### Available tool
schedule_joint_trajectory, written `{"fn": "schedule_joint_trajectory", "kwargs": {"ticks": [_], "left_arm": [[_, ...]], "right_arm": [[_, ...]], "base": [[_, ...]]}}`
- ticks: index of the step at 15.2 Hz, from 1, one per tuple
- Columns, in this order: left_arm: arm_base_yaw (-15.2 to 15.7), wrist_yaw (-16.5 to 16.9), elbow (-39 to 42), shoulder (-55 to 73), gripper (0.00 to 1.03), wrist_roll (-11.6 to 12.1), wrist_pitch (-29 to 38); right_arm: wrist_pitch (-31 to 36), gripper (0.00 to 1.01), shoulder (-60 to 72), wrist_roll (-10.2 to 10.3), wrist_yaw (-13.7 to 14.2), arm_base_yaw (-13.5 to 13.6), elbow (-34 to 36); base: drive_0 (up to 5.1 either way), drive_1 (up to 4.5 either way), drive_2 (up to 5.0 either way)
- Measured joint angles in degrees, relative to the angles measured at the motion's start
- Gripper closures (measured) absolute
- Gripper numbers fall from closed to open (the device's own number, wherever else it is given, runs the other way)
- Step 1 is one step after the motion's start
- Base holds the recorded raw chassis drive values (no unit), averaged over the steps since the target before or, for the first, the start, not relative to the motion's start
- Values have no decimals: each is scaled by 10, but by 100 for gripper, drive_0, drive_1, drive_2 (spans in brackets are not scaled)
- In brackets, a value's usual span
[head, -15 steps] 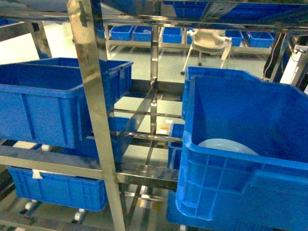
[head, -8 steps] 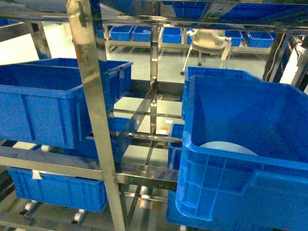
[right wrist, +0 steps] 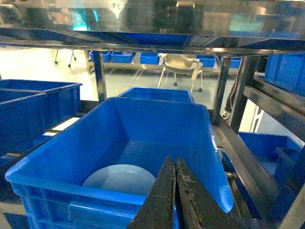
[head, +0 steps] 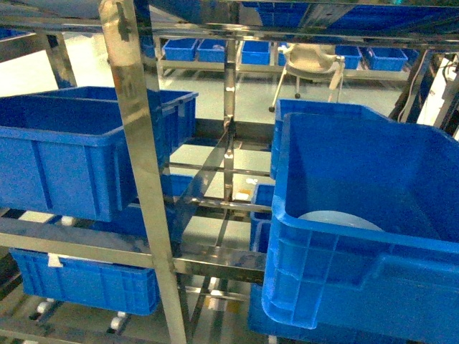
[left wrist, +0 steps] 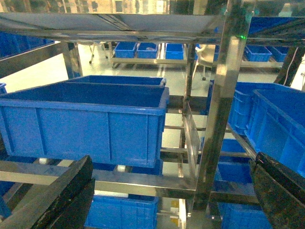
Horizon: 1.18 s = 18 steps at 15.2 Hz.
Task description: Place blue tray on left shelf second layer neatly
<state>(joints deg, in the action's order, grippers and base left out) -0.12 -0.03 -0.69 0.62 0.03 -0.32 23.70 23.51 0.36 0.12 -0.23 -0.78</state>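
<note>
The blue tray (head: pixel 336 218) is the deep dark-blue crate at the right, with a pale round dish lying flat on its floor; the crate's front wall hides the dish's near half. In the right wrist view the dish (right wrist: pixel 114 179) lies just beyond and left of my right gripper (right wrist: pixel 172 161), which is shut with nothing in it and hangs above the crate's near rim. The left shelf (head: pixel 142 179) is a shiny steel rack with crates on its levels. My left gripper (left wrist: pixel 174 160) is open and empty, facing the rack's upright (left wrist: pixel 217 109). Neither gripper shows in the head view.
A large blue crate (head: pixel 64 154) sits on the left rack's rail, with another crate (head: pixel 86 283) below it. More crates (head: pixel 254 50) and a white chair (head: pixel 310 61) stand across the floor. A steel rail (right wrist: pixel 248 157) runs along the right crate's side.
</note>
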Motion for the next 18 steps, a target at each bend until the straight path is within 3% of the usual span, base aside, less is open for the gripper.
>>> {"fn": "schedule_joint_trajectory", "kwargs": {"ticks": [6,12,13,14,17,18], "left_arm": [[0,0,0,0,5,0,0],[0,0,0,0,5,0,0],[0,0,0,0,5,0,0],[0,0,0,0,5,0,0],[0,-1,0,0,5,0,0],[0,0,0,0,5,0,1]], "right_arm": [[-98,99,-96,0,0,0,0],[-138,99,-136,0,0,0,0],[-211,99,-184,0,0,0,0],[-233,99,-233,0,0,0,0],[-238,99,-232,0,0,0,0],[-240,64,-232,0,-1,0,0]], "base": [[0,0,0],[0,0,0],[0,0,0],[0,0,0],[0,0,0],[0,0,0]]}}
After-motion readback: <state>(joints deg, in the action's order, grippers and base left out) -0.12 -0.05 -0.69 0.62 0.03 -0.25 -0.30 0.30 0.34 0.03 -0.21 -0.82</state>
